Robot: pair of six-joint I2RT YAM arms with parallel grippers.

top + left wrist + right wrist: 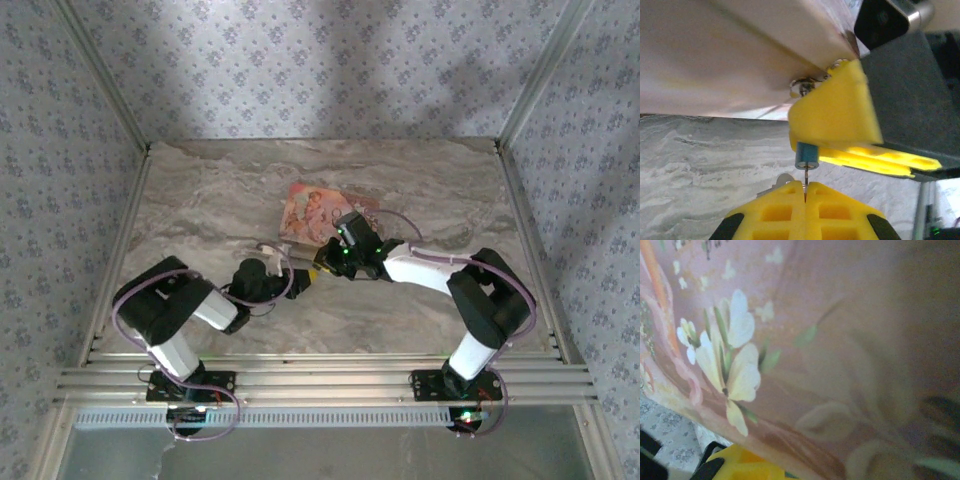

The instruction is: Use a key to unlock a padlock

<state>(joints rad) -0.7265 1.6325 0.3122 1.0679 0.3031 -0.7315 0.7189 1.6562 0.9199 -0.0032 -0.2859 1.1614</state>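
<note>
The padlock [806, 155] is a tiny blue body held just above the marble table, gripped between the yellow fingers [835, 110] of my right gripper [323, 262], which is shut on it. My left gripper [805, 188] is shut on the key [805, 179]. The key's thin blade stands upright, with its tip at the keyhole in the padlock's underside. A silvery key ring [782, 179] pokes out behind the left finger. In the top view my left gripper [300, 278] and the right gripper meet near the table's centre.
A flat pink printed box [318, 212] lies just behind the grippers, and the same pink box [830, 340] sits very close to the right wrist camera. Metal frame rails [320, 375] run along the near edge. Patterned walls [320, 70] enclose the table.
</note>
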